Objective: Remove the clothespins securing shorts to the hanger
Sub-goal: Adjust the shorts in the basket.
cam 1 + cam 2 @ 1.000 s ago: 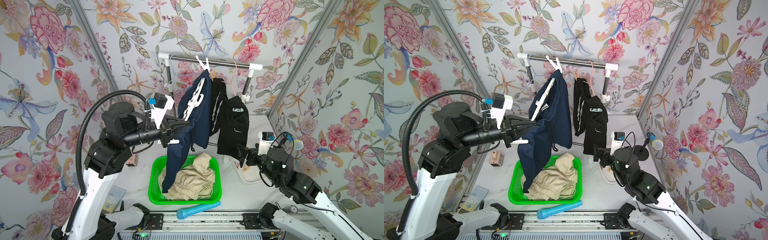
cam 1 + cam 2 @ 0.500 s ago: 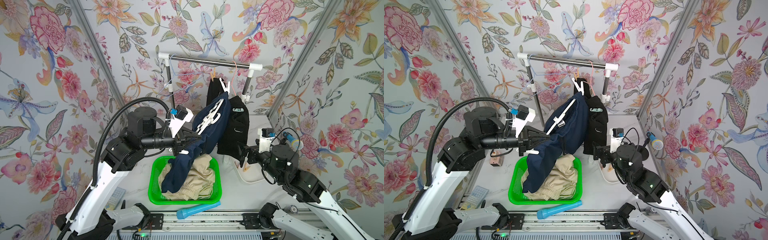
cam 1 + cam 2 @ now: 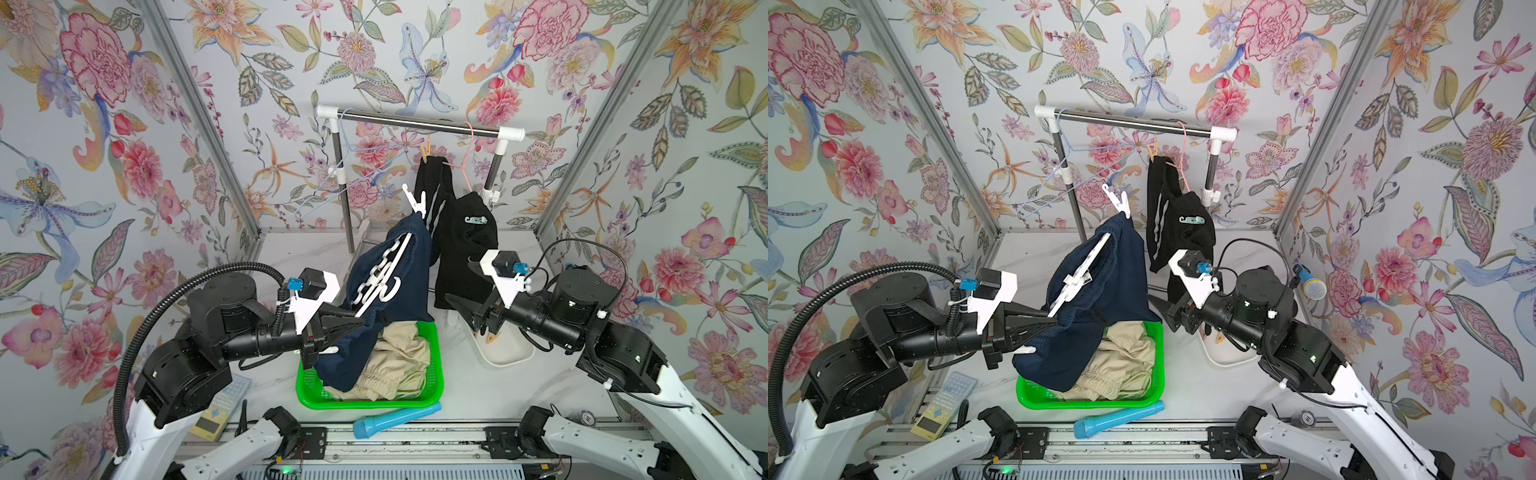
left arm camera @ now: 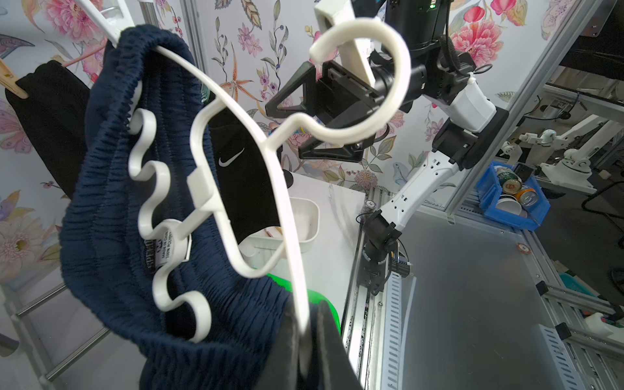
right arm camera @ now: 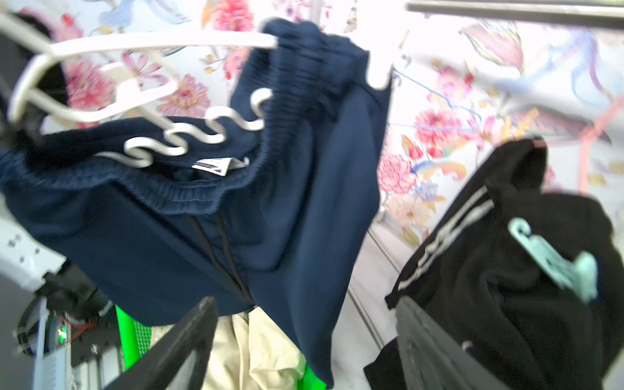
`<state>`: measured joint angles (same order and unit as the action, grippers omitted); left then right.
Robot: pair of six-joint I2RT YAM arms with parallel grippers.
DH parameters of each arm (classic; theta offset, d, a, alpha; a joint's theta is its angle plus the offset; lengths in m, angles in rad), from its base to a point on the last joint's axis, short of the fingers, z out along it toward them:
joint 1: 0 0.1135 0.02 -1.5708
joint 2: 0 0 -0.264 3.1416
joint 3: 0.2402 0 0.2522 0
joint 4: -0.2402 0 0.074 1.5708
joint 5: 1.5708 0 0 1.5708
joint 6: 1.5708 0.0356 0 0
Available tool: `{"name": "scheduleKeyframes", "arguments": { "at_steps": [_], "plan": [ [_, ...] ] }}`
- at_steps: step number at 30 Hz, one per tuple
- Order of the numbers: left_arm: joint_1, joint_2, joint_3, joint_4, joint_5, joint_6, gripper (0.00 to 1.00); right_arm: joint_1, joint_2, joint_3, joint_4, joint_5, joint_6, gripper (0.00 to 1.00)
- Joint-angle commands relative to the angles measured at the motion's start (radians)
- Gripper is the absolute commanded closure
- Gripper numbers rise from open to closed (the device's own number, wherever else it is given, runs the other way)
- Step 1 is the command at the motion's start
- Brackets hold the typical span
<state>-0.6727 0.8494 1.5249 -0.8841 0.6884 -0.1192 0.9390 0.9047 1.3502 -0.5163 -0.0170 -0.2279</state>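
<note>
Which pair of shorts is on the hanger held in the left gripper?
The navy shorts, draped on the white hanger in the left gripper. The black shorts hang under the rail; the beige shorts lie in the green basket.

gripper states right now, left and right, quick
left gripper: shut on the white hanger carrying the navy shorts.
right gripper: open, nothing between its jaws.

Bright, even light.
Top views are rendered sharp; at the right wrist the navy shorts (image 5: 270, 219) are smeared, the wallpaper (image 5: 435, 128) washed out.
</note>
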Motion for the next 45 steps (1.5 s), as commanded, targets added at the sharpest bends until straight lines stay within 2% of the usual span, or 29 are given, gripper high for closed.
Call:
{"name": "scheduleKeyframes", "arguments": {
  "at_steps": [1, 3, 5, 13, 18, 25, 31, 40, 45],
  "plan": [
    [-0.005, -0.029, -0.010, 0.031, -0.011, 0.017, 1.00, 0.172, 0.030, 0.007, 0.101, 0.162, -0.352, 0.15],
    [-0.005, -0.039, -0.025, 0.016, -0.010, 0.015, 1.00, 0.301, 0.063, 0.004, 0.158, 0.304, -0.517, 0.16],
    [-0.005, -0.050, -0.046, 0.004, -0.004, 0.018, 1.00, 0.384, 0.109, 0.013, 0.209, 0.408, -0.649, 0.15],
    [-0.005, -0.040, -0.100, 0.002, 0.051, 0.041, 1.00, 0.375, 0.173, 0.097, 0.215, 0.398, -0.727, 0.17],
    [-0.005, -0.032, -0.127, -0.006, 0.111, 0.056, 1.00, 0.286, 0.183, 0.109, 0.177, 0.300, -0.680, 0.22],
    [-0.006, -0.041, -0.152, 0.016, 0.150, 0.053, 1.00, 0.149, 0.163, 0.084, 0.117, 0.099, -0.600, 0.42],
    [-0.005, -0.028, -0.156, 0.036, 0.162, 0.054, 1.00, 0.099, 0.151, 0.070, 0.005, -0.029, -0.582, 0.47],
    [-0.005, -0.006, -0.156, 0.001, 0.184, 0.073, 1.00, 0.069, 0.186, 0.081, -0.005, -0.043, -0.593, 0.50],
    [-0.006, -0.009, -0.166, -0.010, 0.200, 0.090, 1.00, 0.048, 0.211, 0.098, -0.006, -0.078, -0.603, 0.54]
  ]
}}
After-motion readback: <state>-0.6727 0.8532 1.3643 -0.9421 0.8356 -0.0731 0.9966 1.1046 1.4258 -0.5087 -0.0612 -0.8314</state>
